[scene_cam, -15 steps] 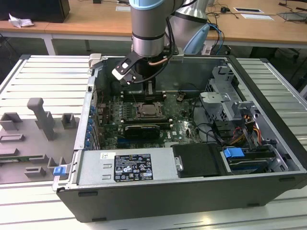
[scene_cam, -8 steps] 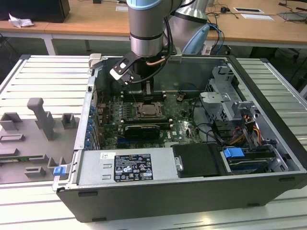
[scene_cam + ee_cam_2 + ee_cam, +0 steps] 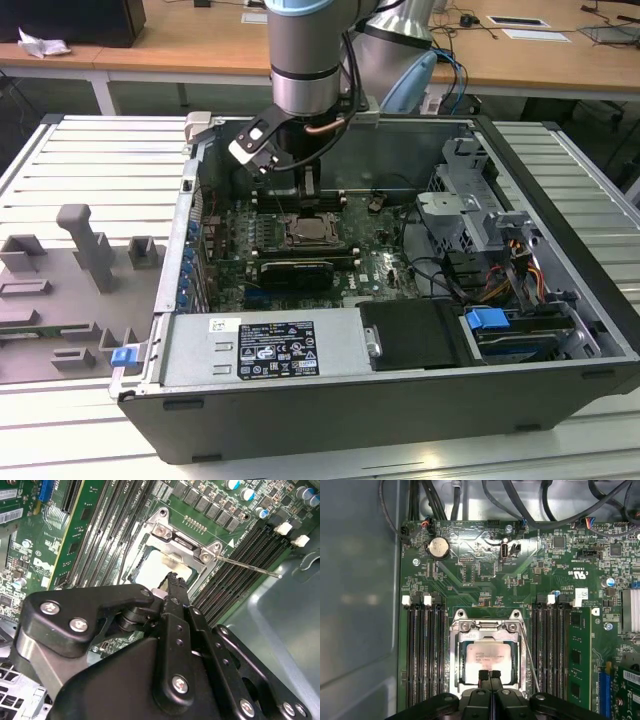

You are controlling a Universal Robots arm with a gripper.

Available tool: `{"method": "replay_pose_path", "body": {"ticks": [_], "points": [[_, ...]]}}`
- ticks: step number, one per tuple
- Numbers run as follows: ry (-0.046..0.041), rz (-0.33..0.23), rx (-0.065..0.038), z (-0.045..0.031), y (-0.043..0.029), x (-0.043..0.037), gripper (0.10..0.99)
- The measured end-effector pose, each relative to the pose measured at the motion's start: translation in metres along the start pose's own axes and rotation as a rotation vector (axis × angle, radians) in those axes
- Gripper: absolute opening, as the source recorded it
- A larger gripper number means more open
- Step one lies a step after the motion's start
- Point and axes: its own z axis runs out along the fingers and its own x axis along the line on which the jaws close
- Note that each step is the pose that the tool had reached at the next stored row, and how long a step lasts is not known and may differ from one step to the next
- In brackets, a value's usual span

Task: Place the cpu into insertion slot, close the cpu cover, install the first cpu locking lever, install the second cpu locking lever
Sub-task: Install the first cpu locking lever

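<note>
Silver-grey, the cpu (image 3: 487, 655) lies seated in the insertion slot (image 3: 452, 655) with the cpu cover (image 3: 486, 625) down around it; the hand (image 3: 489, 674), fingers pressed together, sits at the cover's edge, likely to hold it flat; a thin locking lever (image 3: 530, 660) stands beside, seemingly unlatched.

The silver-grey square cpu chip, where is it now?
In the first wrist view the silver-grey cpu sits in the silver-rimmed insertion slot, between long black memory slots.
</note>
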Motion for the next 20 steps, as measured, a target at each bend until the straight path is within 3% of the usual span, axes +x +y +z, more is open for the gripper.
{"method": "replay_pose_path", "body": {"ticks": [6, 9, 11, 16, 20], "points": [[0.0002, 0.0, 0.0, -0.0117, 0.0007, 0.0002, 0.106], [0.0, 0.0, 0.0, -0.0243, 0.0015, 0.0003, 0.106], [0.0001, 0.0, 0.0, -0.0264, 0.0016, 0.0004, 0.106], [0.0076, -0.125, 0.002, -0.0265, 0.0016, 0.0004, 0.106], [0.0111, -0.181, 0.002, -0.0265, 0.0016, 0.0004, 0.106]]}}
